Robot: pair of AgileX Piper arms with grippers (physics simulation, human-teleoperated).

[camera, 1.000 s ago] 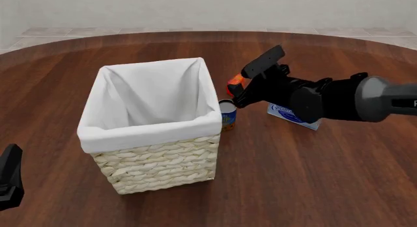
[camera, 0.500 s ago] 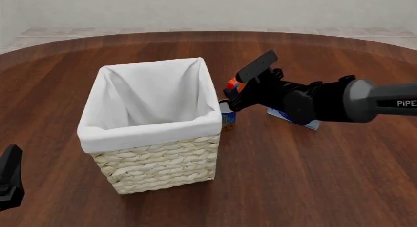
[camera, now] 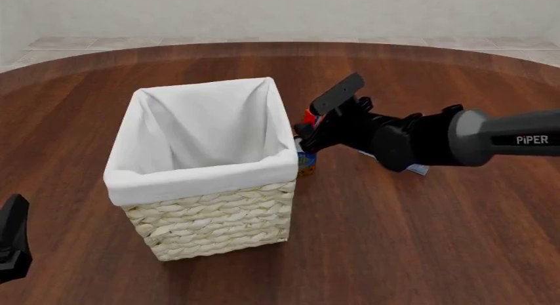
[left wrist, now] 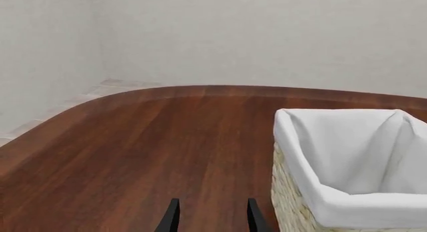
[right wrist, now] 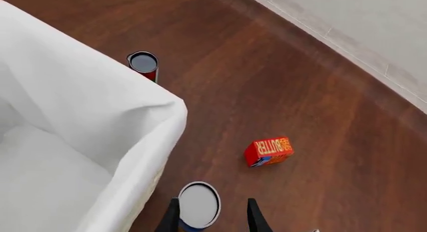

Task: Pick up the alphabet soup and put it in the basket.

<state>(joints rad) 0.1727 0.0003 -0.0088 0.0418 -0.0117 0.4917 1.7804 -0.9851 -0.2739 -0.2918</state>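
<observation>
Over the last second the right gripper (camera: 302, 136) has been carried leftward and lowered, so that it is now placed directly over the alphabet soup (right wrist: 198, 204), which stands upright on the table (camera: 420, 239) just beside the basket (camera: 210, 220). In the right wrist view the can's silver top is framed between the spread fingertips (right wrist: 172, 218), with no contact yet made. The approach is judged nearly complete; a short descent and closing remain. The left gripper (left wrist: 211, 219) is held open, well apart, idle.
</observation>
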